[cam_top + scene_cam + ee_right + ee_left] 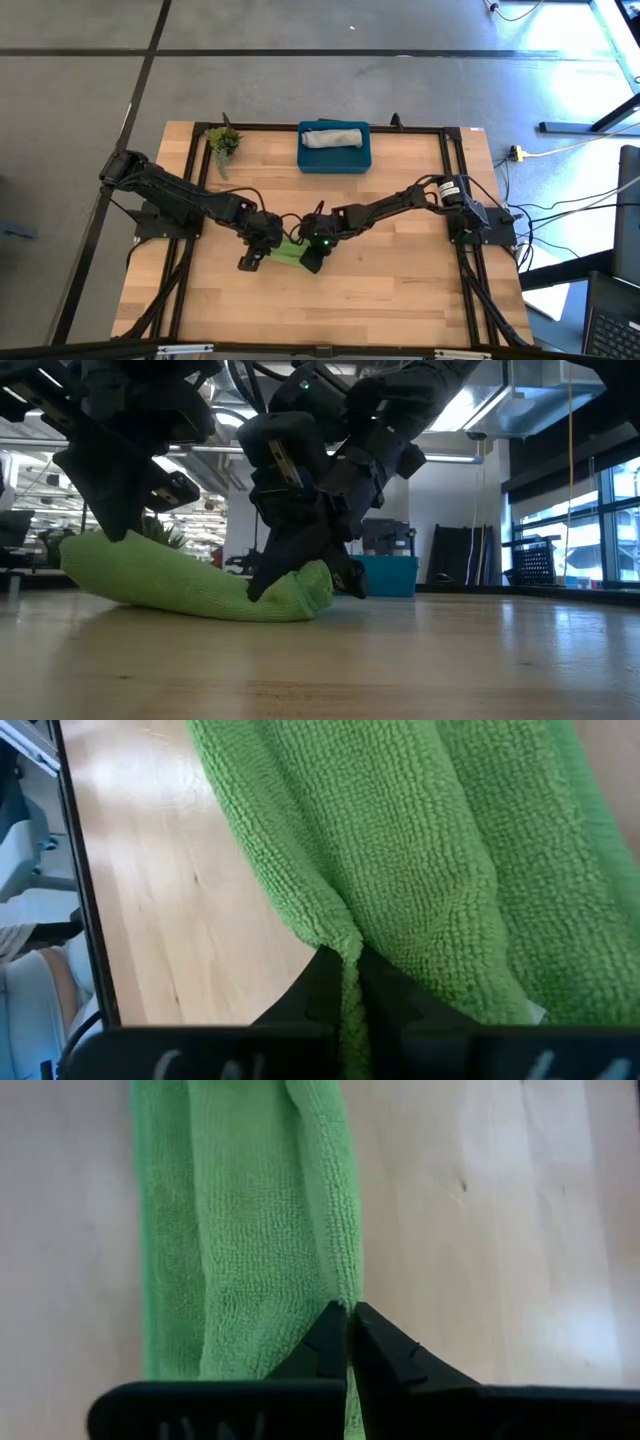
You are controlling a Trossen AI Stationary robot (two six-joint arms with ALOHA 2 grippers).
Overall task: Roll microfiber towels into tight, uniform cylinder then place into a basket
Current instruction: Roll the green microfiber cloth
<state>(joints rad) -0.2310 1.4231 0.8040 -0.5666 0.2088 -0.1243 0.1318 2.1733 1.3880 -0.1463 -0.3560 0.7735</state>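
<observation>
From above, two dark robot arms meet near the front middle of a wooden desk, one lime green microfiber towel lying rolled between them. The left tool sits at the towel's left end, the right tool at its right end. One teal-blue basket stands at the desk's far edge, well apart from the arms, holding one light grey rolled towel. One small green plant sprig lies near the basket on its left. No writing can be read anywhere.

At desk level, the green towel rests on the wood as a long, loose roll. The left tool grips one end, while the right tool grips the other. The teal basket shows behind them.

The left wrist camera shows that arm's two fingers pressed together, pinching the edge of the green towel, which stretches away over the bare desk.

The right wrist camera shows its two fingers likewise closed on a fold of the same green towel, which extends below the tool with the desk beside it.
</observation>
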